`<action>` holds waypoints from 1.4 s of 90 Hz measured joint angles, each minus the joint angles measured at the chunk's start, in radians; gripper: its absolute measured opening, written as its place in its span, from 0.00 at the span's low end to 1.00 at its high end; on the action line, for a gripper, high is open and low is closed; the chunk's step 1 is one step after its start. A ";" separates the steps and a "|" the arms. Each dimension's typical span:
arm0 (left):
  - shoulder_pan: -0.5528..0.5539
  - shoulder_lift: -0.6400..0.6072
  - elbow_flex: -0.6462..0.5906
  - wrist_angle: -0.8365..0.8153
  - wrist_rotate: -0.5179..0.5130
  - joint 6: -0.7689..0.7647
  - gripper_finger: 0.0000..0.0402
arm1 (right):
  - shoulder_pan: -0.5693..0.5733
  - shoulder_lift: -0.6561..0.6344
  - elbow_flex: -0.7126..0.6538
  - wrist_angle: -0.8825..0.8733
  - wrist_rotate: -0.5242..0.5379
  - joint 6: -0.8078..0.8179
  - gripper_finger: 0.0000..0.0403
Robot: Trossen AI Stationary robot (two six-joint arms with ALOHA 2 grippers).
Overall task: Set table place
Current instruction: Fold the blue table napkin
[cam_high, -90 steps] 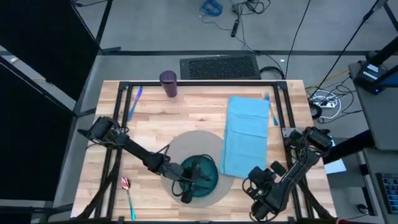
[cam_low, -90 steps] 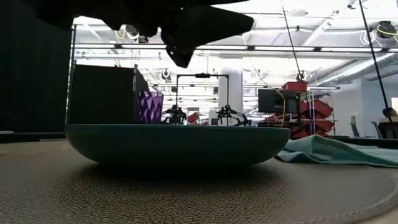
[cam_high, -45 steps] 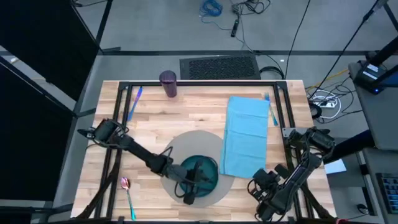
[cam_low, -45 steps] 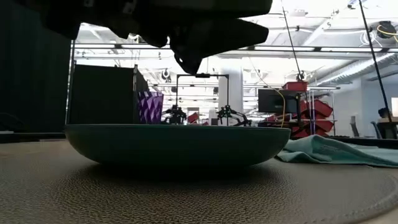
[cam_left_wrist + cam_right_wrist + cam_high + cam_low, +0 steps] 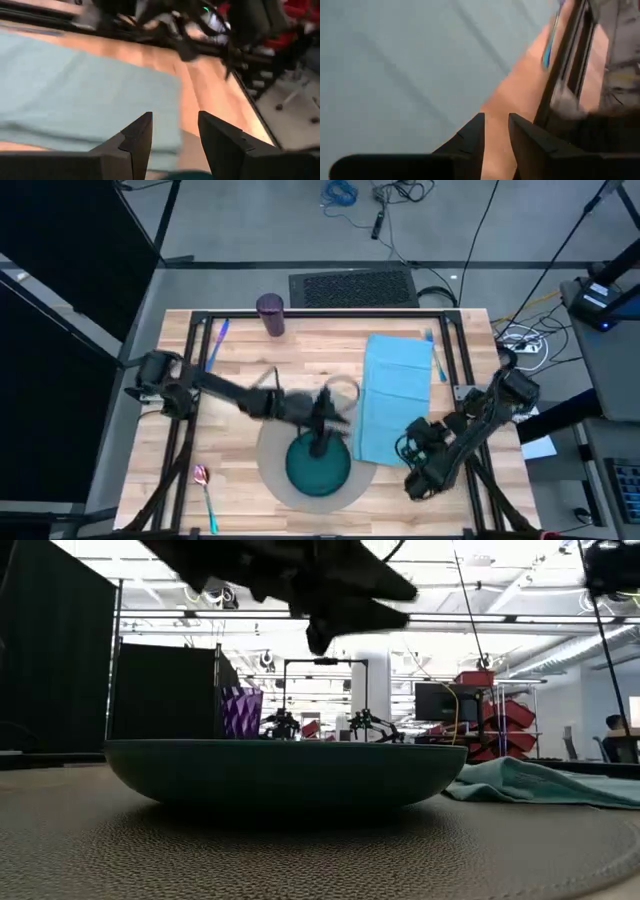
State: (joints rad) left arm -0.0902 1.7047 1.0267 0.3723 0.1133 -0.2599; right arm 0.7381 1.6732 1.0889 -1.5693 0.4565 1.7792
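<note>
The left hand [image 5: 322, 420] is hanging over the far rim of the plate [image 5: 318, 465], fingers [image 5: 135, 140] parted with a clear gap and nothing between them, pointing toward the napkin [image 5: 395, 400]. The right hand [image 5: 420, 470] is hovering low just off the napkin's near right corner, its fingers [image 5: 472, 137] a narrow slot apart and gripping nothing. The plate is sitting on the mat [image 5: 275, 440] at the near middle of the bench [image 5: 300, 355], so that step looks done; the napkin is lying flat just right of the mat. Next move, by my reading: both arms folding back to rest, leaving the napkin where it lies. Out at the margins, the cup [image 5: 271, 313] is standing at the far edge, a blue utensil [image 5: 216, 342] is lying far left, another [image 5: 437, 358] beside the napkin's far right edge, and the spoon [image 5: 205, 488] near left, all well apart from the mat.
</note>
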 joint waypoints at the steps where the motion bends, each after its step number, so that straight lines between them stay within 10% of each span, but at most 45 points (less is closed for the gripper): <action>1: 0.013 -0.008 0.000 -0.004 0.011 -0.004 0.36 | -0.008 -0.016 -0.010 -0.001 0.013 -0.004 0.19; 26: 0.399 -0.011 0.094 -0.006 0.402 -0.304 0.36 | -0.278 -0.617 -0.292 0.050 0.149 -0.025 0.19; 52: 0.513 0.274 0.380 -0.015 0.488 -0.413 0.36 | -0.620 -1.084 -0.400 0.396 0.259 -0.528 0.19; 80: 0.554 0.536 0.697 -0.264 0.344 -0.487 0.36 | -0.862 -0.999 -0.401 0.692 0.395 -0.956 0.23; 101: 0.528 0.583 0.861 -0.557 0.230 -0.281 0.36 | -1.156 -0.835 -0.401 0.730 0.033 -1.184 0.44; 126: 0.499 0.583 0.894 -0.652 0.142 -0.248 0.36 | -1.440 -0.677 -0.401 0.729 -0.142 -1.343 0.60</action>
State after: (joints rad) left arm 0.4093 2.2875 1.9205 -0.2797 0.2556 -0.5084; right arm -0.7016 0.9966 0.6880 -0.8402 0.3140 0.4358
